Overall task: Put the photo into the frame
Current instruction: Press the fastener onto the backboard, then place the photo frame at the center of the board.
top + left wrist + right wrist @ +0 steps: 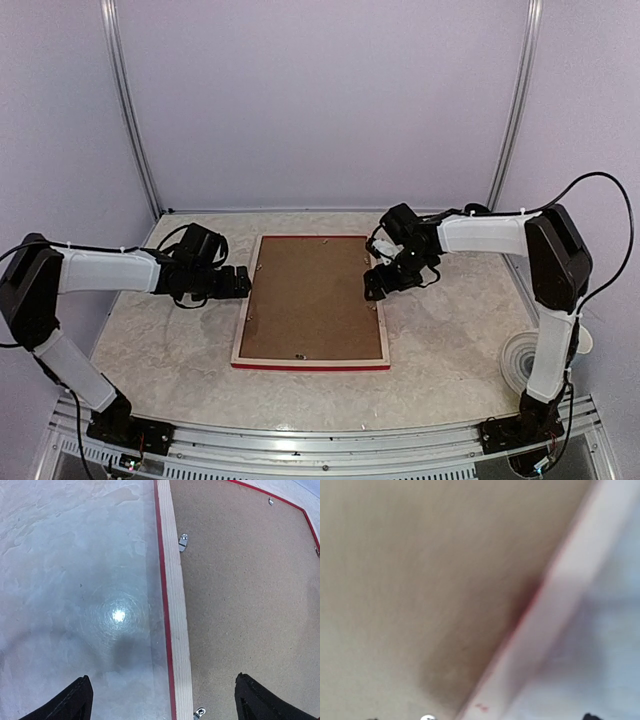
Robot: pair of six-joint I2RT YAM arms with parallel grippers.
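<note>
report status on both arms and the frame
Left fingers open astride left rail of the frame. Right fingers at its right rail, state unclear. Frame face down, brown backing in, photo not seen.

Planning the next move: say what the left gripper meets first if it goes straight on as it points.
The left gripper would likely meet the frame, its pale rail lying between the open jaws; depth is unclear.

The frame [310, 362], backing panel [310, 295] in it, lies on the table [450, 340] between left jaws and right jaws
</note>
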